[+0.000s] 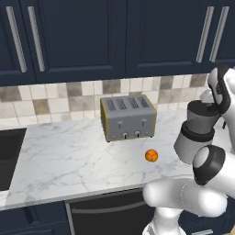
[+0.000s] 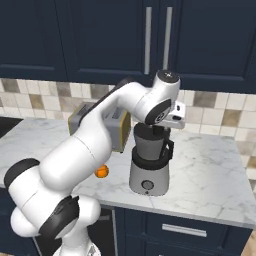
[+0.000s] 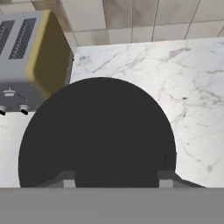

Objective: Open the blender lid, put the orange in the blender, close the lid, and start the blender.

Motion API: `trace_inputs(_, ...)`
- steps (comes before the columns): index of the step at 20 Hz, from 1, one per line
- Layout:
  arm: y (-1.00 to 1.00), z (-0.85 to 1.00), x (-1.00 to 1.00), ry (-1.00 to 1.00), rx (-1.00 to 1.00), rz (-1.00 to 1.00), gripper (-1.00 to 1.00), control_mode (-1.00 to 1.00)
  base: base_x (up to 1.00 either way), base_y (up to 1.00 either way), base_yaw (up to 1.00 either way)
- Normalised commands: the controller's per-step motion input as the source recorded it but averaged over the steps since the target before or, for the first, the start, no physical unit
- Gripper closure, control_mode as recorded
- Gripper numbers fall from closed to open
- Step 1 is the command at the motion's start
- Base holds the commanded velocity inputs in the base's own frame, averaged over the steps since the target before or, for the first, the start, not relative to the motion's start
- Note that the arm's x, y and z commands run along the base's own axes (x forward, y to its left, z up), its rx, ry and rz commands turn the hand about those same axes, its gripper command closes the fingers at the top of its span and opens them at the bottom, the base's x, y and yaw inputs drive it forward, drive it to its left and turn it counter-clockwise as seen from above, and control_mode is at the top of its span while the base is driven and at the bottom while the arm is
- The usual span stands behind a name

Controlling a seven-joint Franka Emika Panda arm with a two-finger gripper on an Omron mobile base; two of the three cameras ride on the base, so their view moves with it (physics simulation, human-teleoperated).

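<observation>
Blender (image 2: 148,167) with a silver-grey rounded base, a small round front knob and a translucent dark grey jar with a black side handle stands on the white marbled stone counter (image 2: 210,165), near its front edge. In the left base view the same blender (image 1: 195,137) sits at the right side of the counter, partly hidden behind the robot's white arm. On top of the jar lies the flat round black blender lid (image 3: 96,131), which takes up most of the hand view as a broad dark disc seen from straight above.

The arm's two-finger gripper (image 2: 159,129) hangs directly over the jar's mouth, right at the lid. In the hand view, its two dark fingertips (image 3: 65,178) rise at either side of the lid's lower edge. Whether the jaws are closed on the lid or merely resting at it cannot be told, as the lid's centre knob and the finger ends are out of sight.

A small bright orange ball with faint dark segment lines, the orange (image 1: 151,156), lies loose on the counter, well apart from the blender's left side and in front of the toaster. A boxy four-slot silver toaster (image 1: 128,117) with yellowish end panels stands further back, near the beige and brown tiled wall (image 1: 55,103). Dark navy cabinets (image 1: 73,36) with long metal handles hang above.
</observation>
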Motion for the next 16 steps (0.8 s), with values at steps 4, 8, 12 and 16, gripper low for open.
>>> trace_inputs(4, 0.0, 0.02, -0.01, -0.11, 0.0, 0.0, 1.0, -1.0, 0.0, 0.0, 0.0)
trace_inputs(8, 0.0, 0.5, -0.29, -0.13, 0.0, 0.0, 1.0, -1.0, 0.0, 0.0, 0.0)
trace_inputs(12, 0.19, 0.87, -0.5, -0.17, 0.0, 0.0, 1.0, -1.0, 0.0, 0.0, 0.0)
trace_inputs(16, 0.6, 0.53, -0.66, -0.1, -0.01, 0.02, 1.0, -1.0, 0.0, 0.0, 0.0)
